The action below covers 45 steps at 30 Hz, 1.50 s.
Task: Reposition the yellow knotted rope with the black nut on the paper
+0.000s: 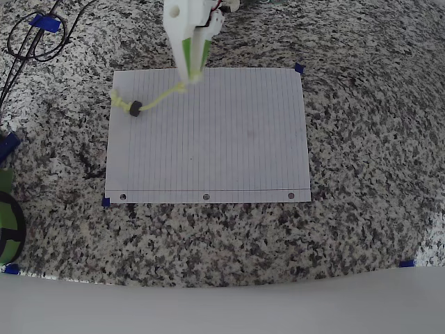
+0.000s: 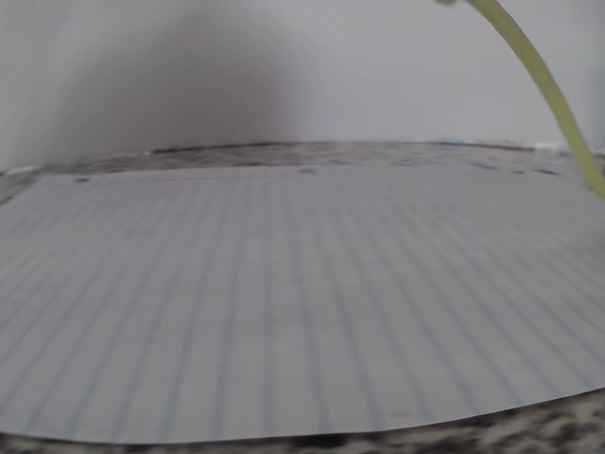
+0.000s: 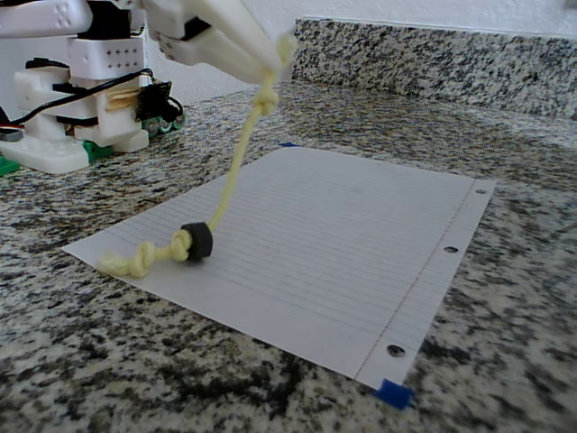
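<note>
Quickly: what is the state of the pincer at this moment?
Pincer: closed on one end of the yellow knotted rope; the other end, with the black nut, rests on the paper.

The tabletop (image 3: 505, 298) looks like polished speckled granite. The paper (image 3: 343, 244) is matt, smooth, ruled white sheet. The yellow knotted rope (image 3: 236, 162) is rough twisted fibre, its black nut (image 3: 197, 241) dull. The fingers (image 3: 236, 43) look like smooth white plastic.

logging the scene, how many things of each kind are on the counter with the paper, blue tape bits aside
yellow knotted rope: 1
black nut: 1
paper: 1
total: 3
</note>
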Motion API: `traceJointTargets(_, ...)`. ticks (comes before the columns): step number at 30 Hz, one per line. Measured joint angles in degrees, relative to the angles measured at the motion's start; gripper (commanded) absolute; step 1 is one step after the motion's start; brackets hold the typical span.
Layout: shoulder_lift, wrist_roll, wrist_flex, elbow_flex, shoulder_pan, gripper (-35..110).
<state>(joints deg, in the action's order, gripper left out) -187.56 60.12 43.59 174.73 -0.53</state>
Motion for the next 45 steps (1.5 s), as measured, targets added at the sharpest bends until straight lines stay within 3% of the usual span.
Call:
traceJointTargets(13, -0.18, -13.45, 0.79, 1.14, 10.90, 0)
traceJointTargets(20, -0.70, -17.40, 0.62, 1.76, 12.57, 0)
traceJointTargets(29, -1.49, -29.44, -0.97, 1.93, 16.00, 1)
traceJointTargets(35, -2.37, -34.37, -0.97, 2.29, 16.52, 39)
traceJointTargets(38, -2.20, -35.77, -0.79, 2.46, 16.79, 46)
traceJointTargets(45, -2.46, -38.85, -0.09, 2.46, 17.67, 46)
